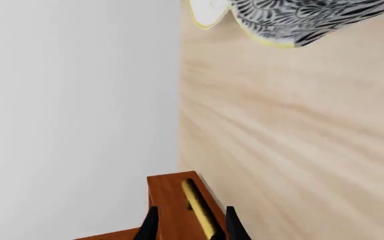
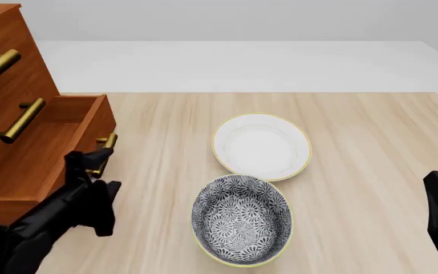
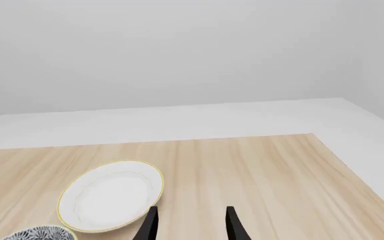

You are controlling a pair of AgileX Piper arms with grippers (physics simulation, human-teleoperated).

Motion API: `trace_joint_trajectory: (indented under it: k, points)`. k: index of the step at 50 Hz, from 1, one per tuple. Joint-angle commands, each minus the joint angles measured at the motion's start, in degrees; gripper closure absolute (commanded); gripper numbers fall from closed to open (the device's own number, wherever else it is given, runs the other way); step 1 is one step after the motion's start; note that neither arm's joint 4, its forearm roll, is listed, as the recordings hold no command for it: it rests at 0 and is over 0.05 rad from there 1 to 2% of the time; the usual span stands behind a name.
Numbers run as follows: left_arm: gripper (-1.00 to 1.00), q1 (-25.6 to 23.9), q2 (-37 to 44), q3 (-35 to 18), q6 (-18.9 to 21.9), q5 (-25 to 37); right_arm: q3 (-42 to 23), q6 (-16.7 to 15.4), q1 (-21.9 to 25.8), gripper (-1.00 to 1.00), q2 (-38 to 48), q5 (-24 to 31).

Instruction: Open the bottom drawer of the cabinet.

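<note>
The bottom drawer (image 2: 48,151) stands pulled well out of the cabinet (image 2: 9,74) at the table's (image 2: 356,148) left edge, its inside showing. My left gripper (image 1: 190,225) straddles the drawer's brass handle (image 1: 200,209), fingers either side; I cannot tell whether they pinch it. To finish well, I judge the pull should run straight along the slide, level, without twisting the bar. My left arm reaches low from the near left. My right gripper (image 3: 190,224) hangs spread and empty, well apart.
</note>
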Motion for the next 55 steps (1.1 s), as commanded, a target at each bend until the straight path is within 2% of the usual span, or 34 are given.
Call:
trace_joint_trajectory:
  k: [1, 4, 7, 8, 9, 11, 12, 14, 16, 21, 22, 24, 26, 34, 36, 38, 40, 41, 43, 44, 45, 51, 52, 55]
  points:
    - [-1.0, -2.69, -11.22, 2.19, -3.23, 7.86, 0.06, 0.01, 0.0, -1.0, -0.09, -0.1]
    - [-1.0, -3.34, -16.7, 1.97, -4.44, 13.18, 0.05, -0.05, 0.06, -1.0, -0.11, -0.08]
    - [-1.0, -4.13, -23.22, 0.63, -7.35, 20.95, 0.01, -0.02, 0.02, -1.0, -0.14, -0.06]
    - [-1.0, -4.67, -27.17, -0.53, -9.57, 26.11, -0.02, -0.08, 0.06, -1.0, -0.15, -0.04]
    - [-1.0, -4.74, -28.54, -0.52, -9.43, 27.45, -0.04, -0.06, 0.05, -1.0, -0.15, -0.04]
    - [-1.0, -5.53, -32.57, -2.61, -12.7, 33.89, -0.09, -0.07, 0.04, -1.0, -0.16, 0.02]
    - [-1.0, -5.46, -34.09, -2.69, -12.59, 35.12, -0.12, -0.11, 0.08, -1.0, -0.16, 0.05]
    - [-1.0, -6.0, -37.69, -5.36, -16.08, 42.01, -0.17, -0.11, 0.08, -1.0, -0.17, 0.1]
    - [-1.0, -6.24, -39.9, -6.53, -17.23, 45.11, -0.21, -0.12, 0.09, -1.0, -0.18, 0.1]
    - [-1.0, -6.61, -45.61, -13.65, -24.9, 58.69, -0.24, -0.1, 0.09, -1.0, -0.19, 0.14]
    - [-1.0, -6.77, -46.26, -15.12, -26.56, 61.04, -0.23, -0.12, 0.11, -1.0, -0.19, 0.14]
    - [-1.0, -6.64, -47.61, -16.41, -27.35, 63.56, -0.2, -0.15, 0.17, -1.0, -0.19, 0.14]
    - [-1.0, -6.82, -48.48, -19.67, -30.92, 68.6, -0.16, -0.14, 0.18, -1.0, -0.2, 0.09]
    - [-1.0, -6.44, -49.6, -29.12, -40.89, 81.13, -0.12, -0.07, 0.16, -1.0, -0.2, 0.02]
    - [-1.0, -5.74, -49.78, -32.13, -44.42, 84.43, -0.14, -0.08, 0.14, -1.0, -0.2, 0.03]
    - [-1.0, -3.93, -48.47, -33.38, -45.8, 86.98, -0.16, -0.07, 0.14, -1.0, -0.2, 0.03]
    - [-1.0, -4.35, -49.22, -35.94, -49.35, 89.4, -0.17, -0.09, 0.16, -1.0, -0.2, 0.03]
    - [-1.0, -2.42, -47.91, -36.58, -50.35, 91.35, -0.18, -0.11, 0.19, -1.0, -0.2, 0.03]
    - [-1.0, -3.19, -48.74, -37.44, -52.13, 92.11, -0.21, -0.11, 0.22, -1.0, -0.21, 0.06]
    - [-1.0, -2.14, -48.11, -39.13, -55.29, 94.28, -0.23, -0.08, 0.19, -1.0, -0.21, 0.05]
    - [-1.0, -1.54, -47.88, -39.14, -55.23, 94.74, -0.23, -0.04, 0.18, -1.0, -0.21, 0.04]
    - [-1.0, 0.27, -46.68, -43.61, -64.21, 100.54, -0.24, 0.0, 0.25, -1.0, -0.21, 0.03]
    - [-1.0, 0.33, -46.73, -43.72, -64.33, 100.79, -0.25, -0.01, 0.25, -1.0, -0.21, 0.04]
    - [-1.0, 1.8, -45.95, -44.71, -68.04, 102.68, -0.34, 0.06, 0.24, -1.0, -0.21, 0.08]
